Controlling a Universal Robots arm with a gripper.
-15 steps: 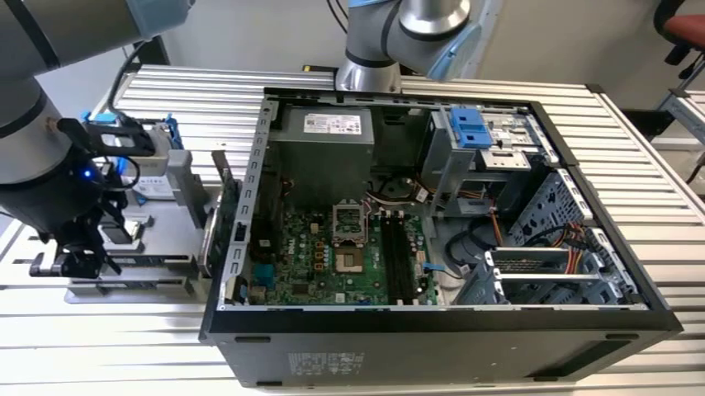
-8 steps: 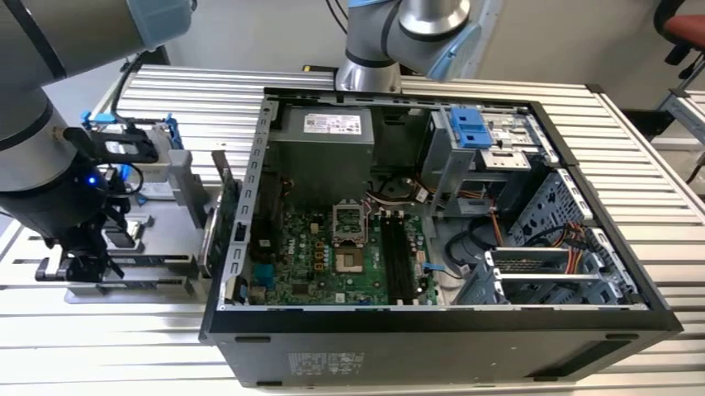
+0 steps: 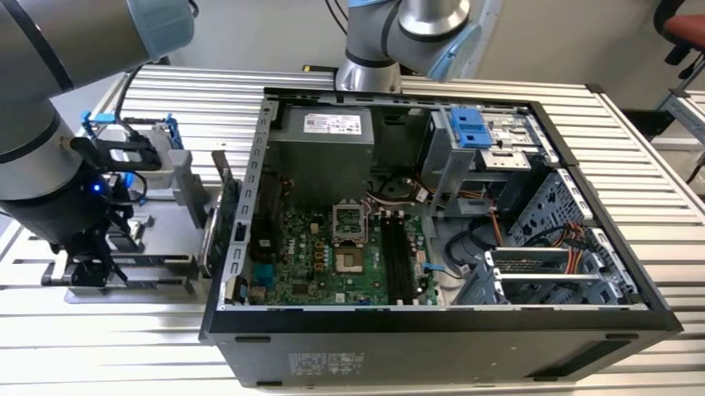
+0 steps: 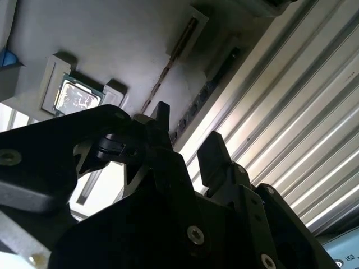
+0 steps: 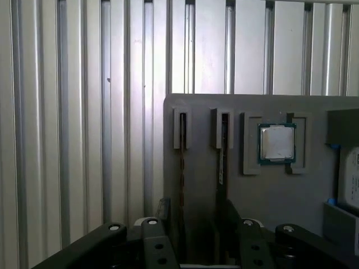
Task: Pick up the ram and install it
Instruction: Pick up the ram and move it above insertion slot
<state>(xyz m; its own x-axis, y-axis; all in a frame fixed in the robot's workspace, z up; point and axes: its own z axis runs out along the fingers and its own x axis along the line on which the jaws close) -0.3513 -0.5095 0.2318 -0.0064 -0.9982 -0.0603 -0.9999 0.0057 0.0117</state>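
The pincer point(image 5: 196, 212) is black and hard, with round screws in it. Its two fingers point(image 5: 162, 208) stand apart, and it holds nothing. It hangs over a flat gray tray point(image 5: 269, 202) that looks like dull plastic. Two thin slots are cut in the tray. A ram point(image 5: 182, 168) stands on its edge in one slot, so in the first wrist view it looks like a thin brown line. A second ram point(image 5: 222, 168) stands the same way in the slot just beside it and looks darker. The pincer is right over the near ends of both, and I cannot tell which one it lines up with. Beside the slots a square, shiny chip point(image 5: 276, 143) lies flat in its own pocket, and past it sits a silver drive point(image 5: 350, 179) with a blue rim. The table point(image 5: 67, 112) is made of long, bright metal strips with grooves. In the second wrist view the pincer point(image 4: 188, 129) looks big and dark, and the rams' thin lines run away from its tips. The exterior view shows more: the pincer point(image 3: 88, 272) is low over the tray point(image 3: 154, 283) at the exterior view's left. A big black case point(image 3: 441, 338) lies open beside the tray, with a green board point(image 3: 319, 264) full of small parts inside.
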